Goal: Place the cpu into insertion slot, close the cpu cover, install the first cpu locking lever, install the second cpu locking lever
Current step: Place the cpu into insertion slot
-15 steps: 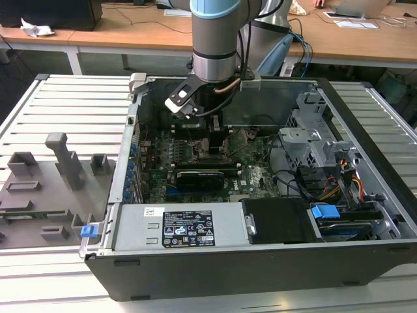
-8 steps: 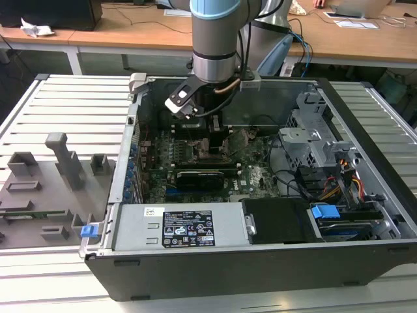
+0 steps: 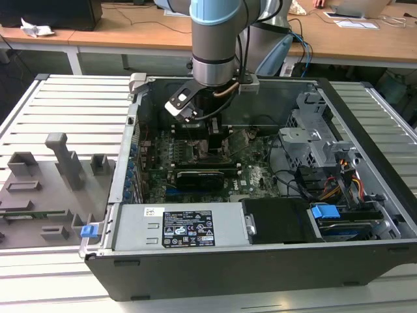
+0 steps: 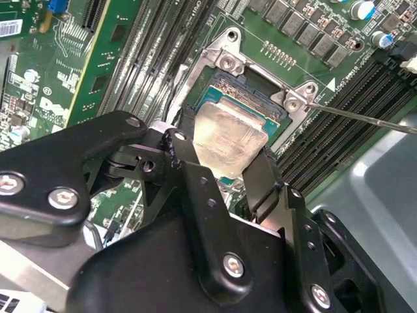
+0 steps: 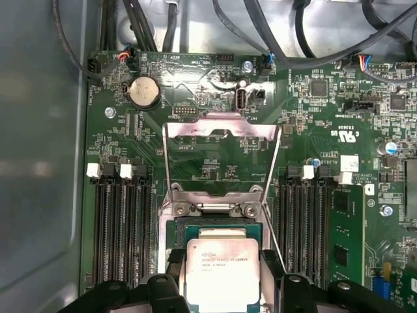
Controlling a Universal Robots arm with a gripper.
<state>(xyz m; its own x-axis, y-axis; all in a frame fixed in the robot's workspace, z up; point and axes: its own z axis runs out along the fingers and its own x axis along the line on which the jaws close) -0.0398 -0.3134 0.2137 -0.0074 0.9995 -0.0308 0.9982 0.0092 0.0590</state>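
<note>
– Over the insertion slot (image 4: 242, 88), what is held?

– The cpu (image 4: 228, 137) is gripped by two opposite edges between the fingers (image 4: 260, 176) of the gripper (image 4: 223, 149), which are closed on it. In both wrist views the chip is seen above the socket and only partly covering the pin field. It seems to be held slightly tilted in the second wrist view, and whether any edge has touched down cannot be told.

– And the cpu cover (image 5: 221, 127)?

– It is swung open and laid back away from the slot, so the socket is left uncovered. A thin locking lever (image 4: 365, 117) is seen standing out to one side, released.

– What could go wrong from here?

– If the chip were lowered tilted or off-square, a corner could be pressed into the pins and they could be bent. If it were misaligned with the frame, it would not be seated flat. Little room is left beside the socket, so the memory slots (image 5: 117, 222) flanking it could be struck by the fingers.

– What is the board kept in?

– The motherboard (image 3: 254, 176) is bedded in an open computer case (image 3: 260, 277), which is laid on its side on the bench (image 3: 65, 98). A labelled power supply (image 3: 176, 228), a drive cage (image 3: 313, 127) and bundled cables (image 3: 339, 186) are housed in the same case. A grey fixture tray (image 3: 39, 195) is set just beside it, on the exterior view's left.
</note>
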